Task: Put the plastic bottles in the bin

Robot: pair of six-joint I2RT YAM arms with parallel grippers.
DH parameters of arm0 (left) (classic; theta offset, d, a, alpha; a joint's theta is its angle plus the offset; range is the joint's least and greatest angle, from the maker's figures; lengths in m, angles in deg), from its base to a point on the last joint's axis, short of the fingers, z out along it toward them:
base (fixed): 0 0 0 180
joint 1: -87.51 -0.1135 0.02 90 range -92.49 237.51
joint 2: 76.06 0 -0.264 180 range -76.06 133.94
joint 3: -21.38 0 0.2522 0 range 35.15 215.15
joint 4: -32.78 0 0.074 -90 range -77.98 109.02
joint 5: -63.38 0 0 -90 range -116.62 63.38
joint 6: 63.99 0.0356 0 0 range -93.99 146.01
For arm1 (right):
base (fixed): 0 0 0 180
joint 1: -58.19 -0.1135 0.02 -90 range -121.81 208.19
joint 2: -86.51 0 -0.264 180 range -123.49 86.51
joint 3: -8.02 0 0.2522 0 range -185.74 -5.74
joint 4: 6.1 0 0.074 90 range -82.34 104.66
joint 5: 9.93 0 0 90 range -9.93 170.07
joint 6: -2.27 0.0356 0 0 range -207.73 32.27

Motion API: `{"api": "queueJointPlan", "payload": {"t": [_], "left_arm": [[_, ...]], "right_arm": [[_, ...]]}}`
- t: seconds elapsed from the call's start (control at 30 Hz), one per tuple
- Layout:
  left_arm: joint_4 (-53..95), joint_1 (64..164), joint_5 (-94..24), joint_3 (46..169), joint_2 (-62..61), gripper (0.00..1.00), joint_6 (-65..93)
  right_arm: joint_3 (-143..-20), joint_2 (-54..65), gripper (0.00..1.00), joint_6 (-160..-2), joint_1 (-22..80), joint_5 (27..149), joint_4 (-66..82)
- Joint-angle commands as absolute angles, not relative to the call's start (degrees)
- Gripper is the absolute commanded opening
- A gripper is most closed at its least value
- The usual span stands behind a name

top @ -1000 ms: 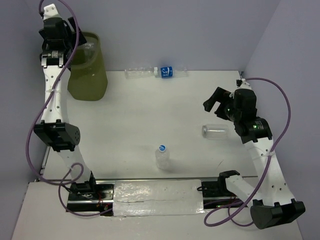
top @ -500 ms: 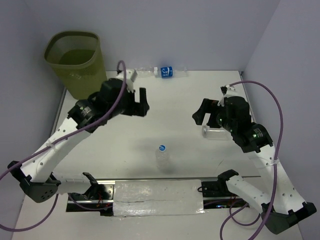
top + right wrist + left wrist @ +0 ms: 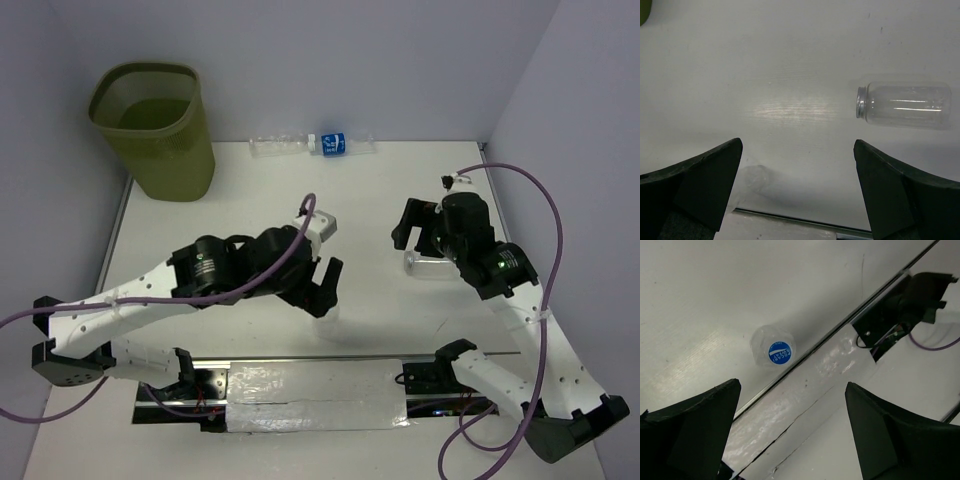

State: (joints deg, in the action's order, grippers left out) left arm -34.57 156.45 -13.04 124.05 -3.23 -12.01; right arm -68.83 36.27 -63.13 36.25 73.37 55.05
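The olive-green bin [image 3: 155,135] stands at the back left. A clear bottle with a blue cap [image 3: 772,351] stands upright near the table's front edge. My left gripper [image 3: 325,287] hovers above it, open and empty, and hides it in the top view. A capless clear bottle [image 3: 904,104] lies on its side at the right. My right gripper [image 3: 410,233] hangs open and empty just above and left of it [image 3: 424,266]. A clear bottle [image 3: 277,147] and a blue-labelled bottle [image 3: 338,145] lie along the back wall. In the wrist views both grippers [image 3: 790,390] [image 3: 797,145] show wide-apart jaws.
A metal rail and a taped strip [image 3: 315,392] run along the table's front edge with the arm bases. Walls close in the back and right sides. A blurred clear shape [image 3: 747,181] lies low in the right wrist view.
My left arm has swung from over the bin down to the centre front, above the blue-capped bottle. My right gripper has shifted slightly left, over the capless bottle.
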Motion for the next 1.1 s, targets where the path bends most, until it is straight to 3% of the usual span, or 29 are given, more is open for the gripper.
{"api": "queueJointPlan", "payload": {"t": [0.0,0.63,1.07], "left_arm": [[-38.20,159.13,-9.93,124.18,-0.48,0.99,-13.72],[-32.84,161.07,-2.36,119.87,9.28,0.99,-13.27],[-32.22,161.07,-1.84,119.78,8.84,0.77,-13.45]], "right_arm": [[-70.26,35.71,1.00,-62.95,35.95,72.15,55.21],[-69.99,34.74,1.00,-63.21,35.95,73.56,53.80],[-69.38,34.13,1.00,-62.42,35.95,75.14,53.10]]}}
